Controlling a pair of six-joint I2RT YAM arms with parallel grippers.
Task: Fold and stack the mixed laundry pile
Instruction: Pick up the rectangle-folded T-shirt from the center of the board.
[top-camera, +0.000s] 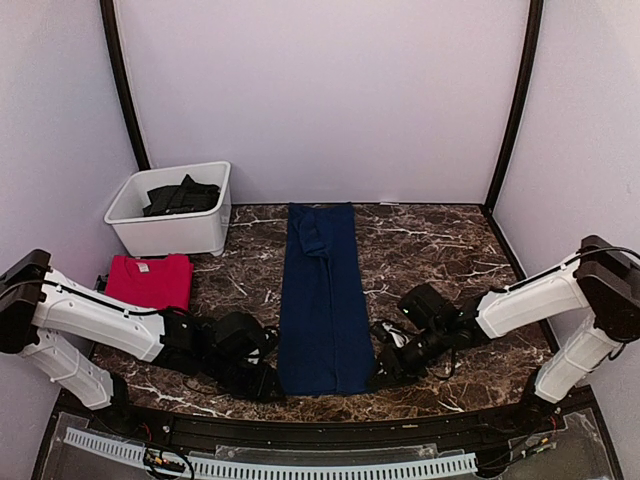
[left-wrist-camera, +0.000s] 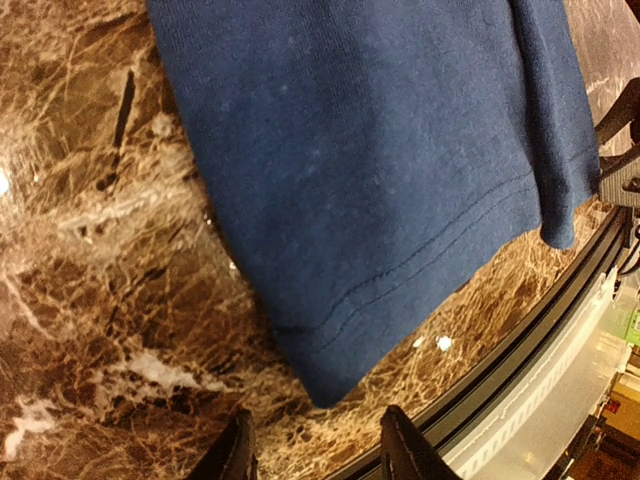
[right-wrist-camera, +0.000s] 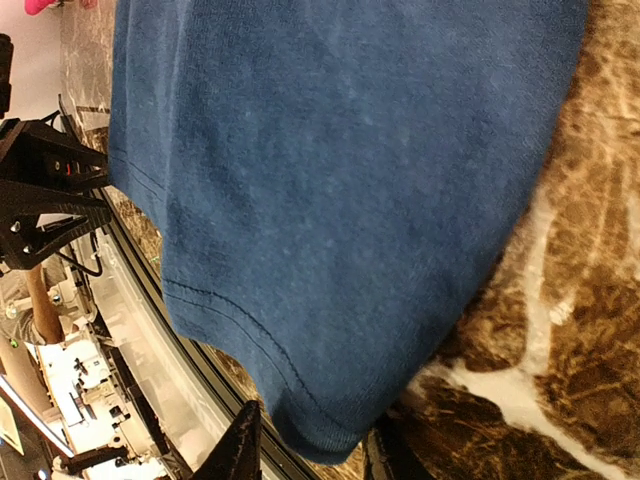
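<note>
Navy blue T-shirt (top-camera: 320, 300) folded into long strip, flat mid-counter (top-camera: 440, 250). Left claw (left-wrist-camera: 315, 430) spread, tips just short of near-left hem corner. Right claw (right-wrist-camera: 318, 440) spread, near-right corner lying between fingers. Red T-shirt (top-camera: 150, 280) folded at left; white bin (top-camera: 215, 235) behind it holds dark garment (top-camera: 182, 195)

Left wrist: left fingers (left-wrist-camera: 238, 452) cut off at the 6 o'clock edge; navy T-shirt (left-wrist-camera: 380, 170) runs off at 12. Right wrist: I can't tell whether right fingers (right-wrist-camera: 243, 448) pinch its hem. Dark cloth (top-camera: 182, 196) in bin (top-camera: 165, 236): garment unidentifiable.
</note>
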